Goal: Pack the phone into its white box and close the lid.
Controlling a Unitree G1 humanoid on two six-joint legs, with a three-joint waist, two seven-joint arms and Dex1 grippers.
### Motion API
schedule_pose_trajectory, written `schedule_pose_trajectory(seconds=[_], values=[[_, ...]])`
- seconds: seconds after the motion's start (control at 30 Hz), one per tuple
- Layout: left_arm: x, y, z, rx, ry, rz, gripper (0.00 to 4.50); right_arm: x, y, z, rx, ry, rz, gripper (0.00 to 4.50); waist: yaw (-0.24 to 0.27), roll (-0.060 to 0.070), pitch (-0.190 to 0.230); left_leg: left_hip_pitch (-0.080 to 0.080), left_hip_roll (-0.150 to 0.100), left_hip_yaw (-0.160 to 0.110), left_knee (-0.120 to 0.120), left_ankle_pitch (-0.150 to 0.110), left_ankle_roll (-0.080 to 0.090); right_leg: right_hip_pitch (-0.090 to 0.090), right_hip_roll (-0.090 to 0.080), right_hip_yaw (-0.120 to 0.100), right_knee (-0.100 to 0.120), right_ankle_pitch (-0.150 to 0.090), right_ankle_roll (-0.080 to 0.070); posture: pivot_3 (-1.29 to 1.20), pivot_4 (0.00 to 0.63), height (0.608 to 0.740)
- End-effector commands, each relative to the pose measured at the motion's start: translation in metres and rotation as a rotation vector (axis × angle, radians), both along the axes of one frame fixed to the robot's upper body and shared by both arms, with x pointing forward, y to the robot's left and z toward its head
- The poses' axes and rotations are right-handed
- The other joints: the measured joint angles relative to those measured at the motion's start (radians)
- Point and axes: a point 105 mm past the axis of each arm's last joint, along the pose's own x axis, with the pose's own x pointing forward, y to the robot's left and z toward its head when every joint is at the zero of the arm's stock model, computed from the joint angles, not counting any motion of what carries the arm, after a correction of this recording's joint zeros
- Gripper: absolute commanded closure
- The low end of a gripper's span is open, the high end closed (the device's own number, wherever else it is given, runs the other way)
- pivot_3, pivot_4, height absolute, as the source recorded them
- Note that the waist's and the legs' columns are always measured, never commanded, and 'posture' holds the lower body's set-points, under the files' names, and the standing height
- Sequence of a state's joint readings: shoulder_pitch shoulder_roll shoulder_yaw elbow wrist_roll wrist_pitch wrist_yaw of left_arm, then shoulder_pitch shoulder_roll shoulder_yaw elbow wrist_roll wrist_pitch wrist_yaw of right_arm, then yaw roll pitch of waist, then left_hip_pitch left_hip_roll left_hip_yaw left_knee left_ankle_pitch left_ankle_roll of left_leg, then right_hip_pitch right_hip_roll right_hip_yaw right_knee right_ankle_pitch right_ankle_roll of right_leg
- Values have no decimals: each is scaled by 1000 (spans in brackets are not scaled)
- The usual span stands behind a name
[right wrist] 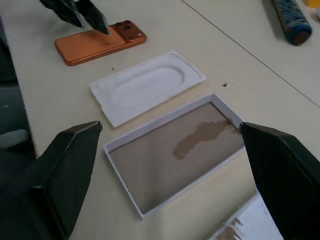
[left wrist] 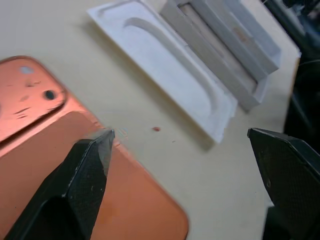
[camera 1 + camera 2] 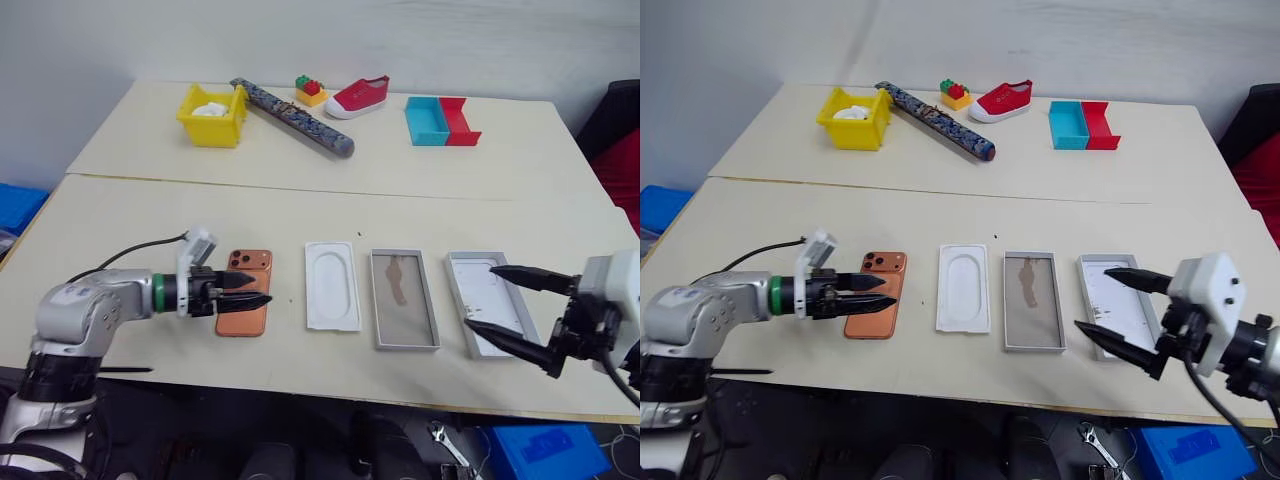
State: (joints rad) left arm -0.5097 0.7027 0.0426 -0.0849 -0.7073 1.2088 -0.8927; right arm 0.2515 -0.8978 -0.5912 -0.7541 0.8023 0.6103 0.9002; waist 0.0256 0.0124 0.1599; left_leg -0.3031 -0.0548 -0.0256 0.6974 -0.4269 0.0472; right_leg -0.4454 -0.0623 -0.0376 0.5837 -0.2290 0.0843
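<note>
The orange-copper phone point(image 3: 245, 292) lies back up on the near table, left of centre. My left gripper point(image 3: 263, 288) is open and points right, its fingertips point(image 2: 95, 150) over the phone's right side. To the right in a row lie a thin white insert point(image 3: 332, 285), the white box point(image 3: 410, 315) with its brownish floor, and the lid point(image 3: 475, 290), open side up. My right gripper point(image 3: 479, 296) is open and points left over the lid's near half. Nothing is held in either gripper.
On the far table stand a yellow bin point(image 3: 213, 118), a patterned tube point(image 3: 292, 116), toy bricks point(image 3: 310, 91), a red shoe point(image 3: 358, 97) and joined blue and red bins point(image 3: 441, 120). A seam point(image 3: 300, 190) divides the two tables.
</note>
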Motion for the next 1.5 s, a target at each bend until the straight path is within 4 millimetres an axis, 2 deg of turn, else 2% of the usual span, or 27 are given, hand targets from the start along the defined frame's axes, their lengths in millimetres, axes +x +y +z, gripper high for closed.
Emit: schedule_pose_trajectory(seconds=[0.03, 0.17, 0.27, 0.43, 0.6, 0.8, 0.9, 0.97, 1.0, 1.13, 1.27, 1.5], values=[[-1, -15, -4, 11, 119, -12, 11, -6, 13, 2, -1, -44, 39, 0, -1, 0, 0, 0, 0, 0, 0, 0, 0, 0, 0, 0, 0, 0, 0, 0, 150, 740], [-4, -32, -13, 10, 313, -30, 11, -8, 20, -3, 1, -43, 57, 0, 0, -1, 0, 0, 0, -1, 2, 0, 0, 1, 0, -1, 1, 0, 0, 0, 150, 740], [-5, -43, -15, 7, 378, -57, 11, -9, 23, -5, 8, -46, 58, 0, -2, -1, 0, 0, 0, -2, 2, 0, 0, 0, 0, -2, 2, 0, 0, 0, 150, 740], [-2, -53, -17, 9, 404, -70, 1041, -9, 22, -5, 20, -54, 41, 0, -1, -1, 0, 0, 0, -2, 2, 1, -2, 1, 0, -2, 2, 0, 0, 0, 150, 740], [1, -55, -32, 58, 437, -32, 1041, -11, 22, -7, 30, -52, 27, 0, -1, -1, 0, 0, 0, -2, 2, 1, -3, 1, 0, -2, 2, 0, 0, 0, 150, 740], [10, -59, -39, 18, 472, 34, 1041, -13, 21, -12, 27, -43, 18, 0, 5, -1, 0, 1, -1, -3, 3, 1, -3, 2, -1, -3, 2, 0, 0, 0, 150, 740], [15, -62, -36, -62, 505, 57, 1486, -12, 21, -14, 28, -40, 17, 0, 6, -1, 0, 2, -1, -3, 3, 1, -3, 3, -1, -3, 2, 0, 0, 0, 150, 740], [15, -64, -37, -70, 510, 56, 2031, -12, 21, -15, 28, -38, 16, 0, 4, -1, 0, 2, -2, -3, 4, 1, -3, 4, -1, -3, 3, 0, 0, 0, 150, 740], [14, -65, -38, -65, 510, 57, 2451, -12, 21, -15, 28, -38, 16, 0, 3, -1, 0, 3, -2, -3, 4, 1, -3, 4, -1, -3, 3, 0, 0, 0, 150, 740], [11, -67, -44, -60, 523, 60, 3327, -11, 21, -17, 25, -35, 16, 0, 1, -1, 0, 2, -1, -3, 3, 1, -4, 4, -1, -3, 3, 0, 0, 0, 150, 740], [11, -68, -43, -88, 533, 62, 4418, -10, 20, -18, 20, -32, 15, 0, 1, -1, 0, 3, -1, -4, 3, 2, -5, 3, -1, -3, 3, 0, 0, 0, 150, 740], [11, -55, -30, -118, 505, 68, 4470, -10, 23, -23, -7, -18, 24, 0, -1, -1, 0, 3, -1, -4, 2, 2, -6, 3, -1, -3, 4, 0, -1, 0, 150, 740]])
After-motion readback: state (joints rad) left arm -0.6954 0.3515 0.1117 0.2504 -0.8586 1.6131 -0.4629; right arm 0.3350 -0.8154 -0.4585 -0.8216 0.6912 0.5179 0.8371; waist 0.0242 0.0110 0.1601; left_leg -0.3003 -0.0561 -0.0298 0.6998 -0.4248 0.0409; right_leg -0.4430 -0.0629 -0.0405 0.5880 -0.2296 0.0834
